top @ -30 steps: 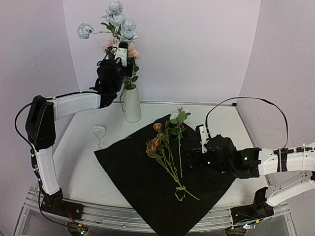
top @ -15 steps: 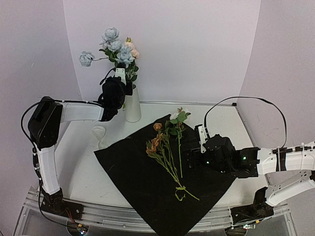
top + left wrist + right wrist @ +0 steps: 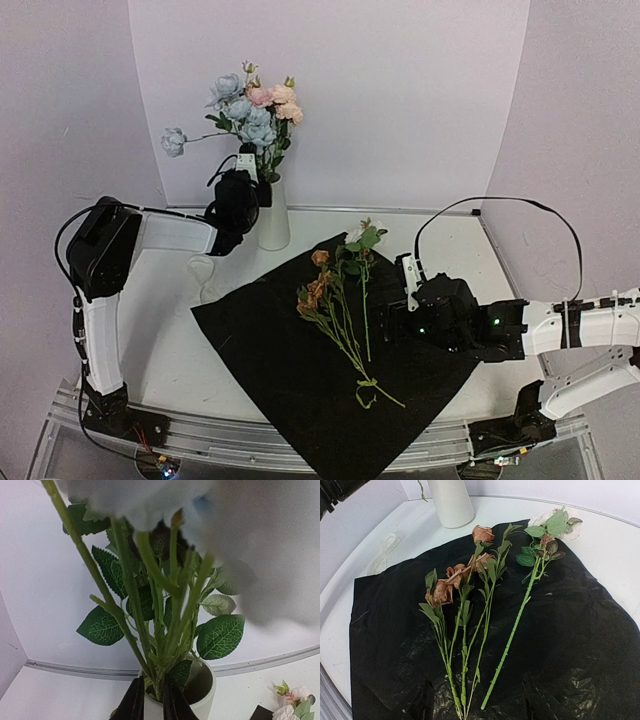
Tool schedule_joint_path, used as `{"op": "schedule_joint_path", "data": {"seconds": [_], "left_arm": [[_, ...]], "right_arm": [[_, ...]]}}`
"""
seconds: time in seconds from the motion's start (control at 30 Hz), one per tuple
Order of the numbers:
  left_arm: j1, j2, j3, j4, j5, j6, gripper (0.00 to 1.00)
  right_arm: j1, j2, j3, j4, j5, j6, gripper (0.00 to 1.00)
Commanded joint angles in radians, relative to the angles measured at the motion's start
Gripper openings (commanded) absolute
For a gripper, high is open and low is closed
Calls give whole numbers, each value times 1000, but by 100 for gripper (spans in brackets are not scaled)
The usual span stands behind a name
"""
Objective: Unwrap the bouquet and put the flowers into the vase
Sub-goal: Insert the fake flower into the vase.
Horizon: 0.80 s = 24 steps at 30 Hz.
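**Bunch in the vase, loose stems on the wrap**

The tall matte white vase (image 3: 271,215) stands at the back of the white table (image 3: 160,340), holding pale blue, pink and peach flowers (image 3: 255,105). The left gripper (image 3: 154,704) sits at its mouth, fingers narrow beside the stems; whether they pinch, I cannot tell. Rust-coloured stems (image 3: 457,580) and one white flower (image 3: 555,522) lie on the black wrapping sheet (image 3: 290,390). The right gripper (image 3: 405,300) hangs over the sheet's right side, its spread hidden.
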Motion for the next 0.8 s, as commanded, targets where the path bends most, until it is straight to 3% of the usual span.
{"op": "schedule_joint_path", "data": {"seconds": [0.0, 0.13, 0.77], "left_arm": [[1, 7, -21, 15, -13, -44, 32], [1, -26, -50, 15, -6, -53, 42], [1, -272, -348, -42, 110, -240, 52]], "right_arm": [[4, 15, 44, 2, -2, 7, 61], [4, 24, 48, 2, -10, 13, 61], [4, 116, 86, -7, -47, 46, 62]]}}
